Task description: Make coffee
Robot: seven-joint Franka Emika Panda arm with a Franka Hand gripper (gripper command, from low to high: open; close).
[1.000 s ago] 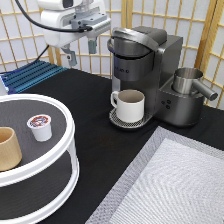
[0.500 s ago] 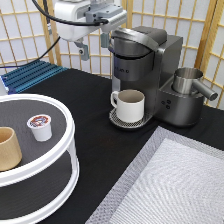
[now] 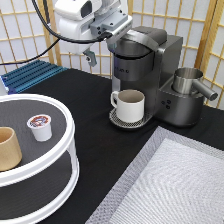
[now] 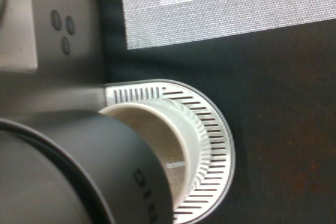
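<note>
A: Where is the coffee pod?
B: On the round tray, beside the tan cup.
A: And the gripper?
B: Above the coffee machine — whether its jaws are spread, I cannot tell.

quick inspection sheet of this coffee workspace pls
surface: black table; grey woven mat at the exterior view's bottom right
job's things: small white coffee pod with brown-and-red foil top on the white round two-tier tray; white handled mug on the grey coffee machine drip grate
clutter: tan handleless cup on the tray; blue slatted rack
gripper: gripper above the machine lid, holding nothing
cables: black cable on the arm
surroundings: paper screen
</note>
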